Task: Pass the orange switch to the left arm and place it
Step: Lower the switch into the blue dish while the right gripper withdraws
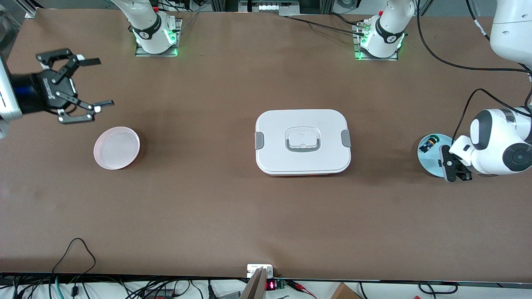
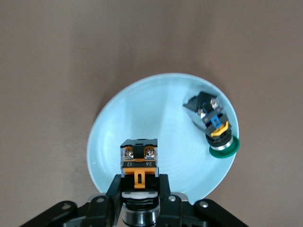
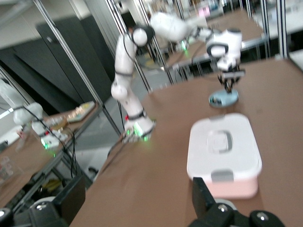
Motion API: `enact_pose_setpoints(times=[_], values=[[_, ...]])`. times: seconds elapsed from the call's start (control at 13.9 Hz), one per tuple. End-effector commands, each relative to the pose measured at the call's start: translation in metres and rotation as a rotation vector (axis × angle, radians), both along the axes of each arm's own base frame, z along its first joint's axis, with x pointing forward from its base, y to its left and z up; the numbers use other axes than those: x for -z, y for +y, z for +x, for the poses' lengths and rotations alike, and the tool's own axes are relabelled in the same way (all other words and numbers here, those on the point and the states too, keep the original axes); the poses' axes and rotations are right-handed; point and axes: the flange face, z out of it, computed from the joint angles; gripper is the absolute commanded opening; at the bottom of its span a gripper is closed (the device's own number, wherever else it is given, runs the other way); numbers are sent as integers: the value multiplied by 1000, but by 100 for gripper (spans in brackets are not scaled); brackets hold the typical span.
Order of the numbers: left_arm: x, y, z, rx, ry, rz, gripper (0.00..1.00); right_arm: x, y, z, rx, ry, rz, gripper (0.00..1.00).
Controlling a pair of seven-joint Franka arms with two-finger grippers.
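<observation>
The orange switch (image 2: 138, 158), a small black block with an orange band, sits between my left gripper's fingers over the light blue plate (image 2: 156, 113). My left gripper (image 2: 138, 185) is shut on it; in the front view the gripper (image 1: 453, 169) is at the plate (image 1: 431, 164), at the left arm's end of the table, and hides the switch. The white lidded box (image 1: 302, 142) stands in the middle of the table and also shows in the right wrist view (image 3: 222, 151). My right gripper (image 1: 104, 82) is open and empty, in the air at the right arm's end.
A second small black part with blue, yellow and green bits (image 2: 212, 124) lies on the blue plate. An empty pink plate (image 1: 116, 148) lies at the right arm's end, below my right gripper in the front view. Cables lie along the table's near edge.
</observation>
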Motion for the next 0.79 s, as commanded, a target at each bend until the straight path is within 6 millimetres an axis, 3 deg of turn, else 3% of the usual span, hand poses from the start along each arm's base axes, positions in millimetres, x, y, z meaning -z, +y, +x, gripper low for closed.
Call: enact_pose_setpoints(times=[0.0,0.14,0.29,0.36,0.43,0.57,0.72], values=[[18,-2,-2,37,21,-12,8,-33,-7,-33,78,-21,-274,100],[23,-2,-4,36,28,-15,8,-45,-5,-53,104,-6,-509,100],[38,-3,-4,38,28,-23,25,-51,6,-69,139,5,-748,100],[37,1,-3,31,23,-23,53,-48,6,-71,177,6,-855,100],[31,4,-3,37,20,-33,99,-39,3,-69,208,13,-922,100],[20,-12,2,135,16,-89,100,-31,3,-66,310,12,-1037,100],[-8,-17,6,140,14,-92,100,-14,12,-58,364,-34,-1142,100]])
